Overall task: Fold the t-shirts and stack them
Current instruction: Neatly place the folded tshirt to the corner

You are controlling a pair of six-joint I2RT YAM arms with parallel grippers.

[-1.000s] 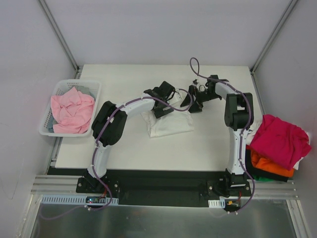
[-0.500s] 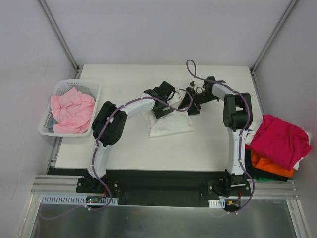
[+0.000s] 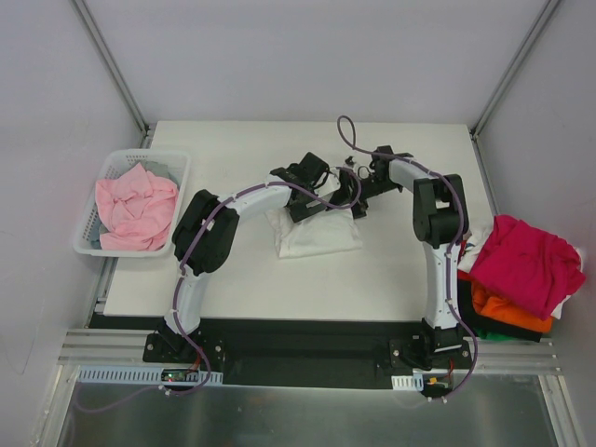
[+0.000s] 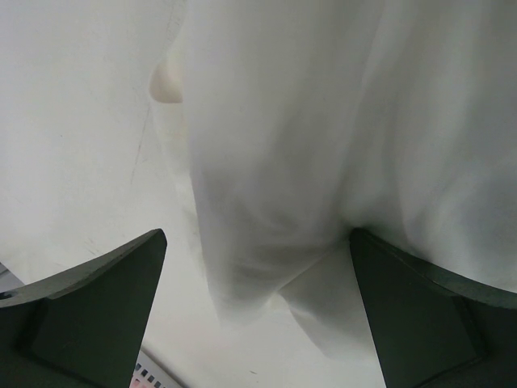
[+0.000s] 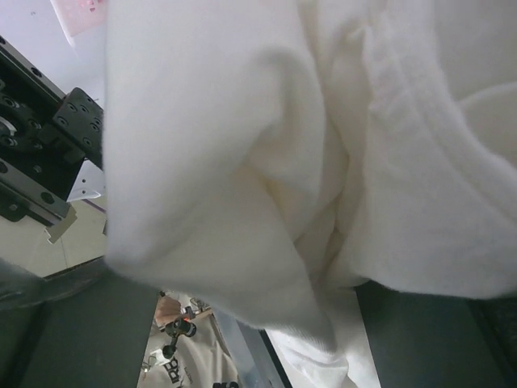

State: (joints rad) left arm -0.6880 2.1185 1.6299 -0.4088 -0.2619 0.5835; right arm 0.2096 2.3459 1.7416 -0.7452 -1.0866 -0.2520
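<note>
A white t-shirt lies folded in the middle of the table. My left gripper is over its far left edge, open, and its dark fingers straddle a fold of the white t-shirt lying on the table. My right gripper is at the shirt's far right corner, open, with bunched folds of the white t-shirt bulging between its wide-set fingers. A pale pink t-shirt fills the basket. Magenta, orange and dark t-shirts are piled at the right.
The white lattice basket stands at the table's left edge. The pile of tees at the right overhangs the table's right edge beside the right arm's base. The enclosure's white walls close in behind and at both sides.
My right gripper has swung left and come up against the white t-shirt's far right corner. The left arm and the shirt have not visibly moved.
</note>
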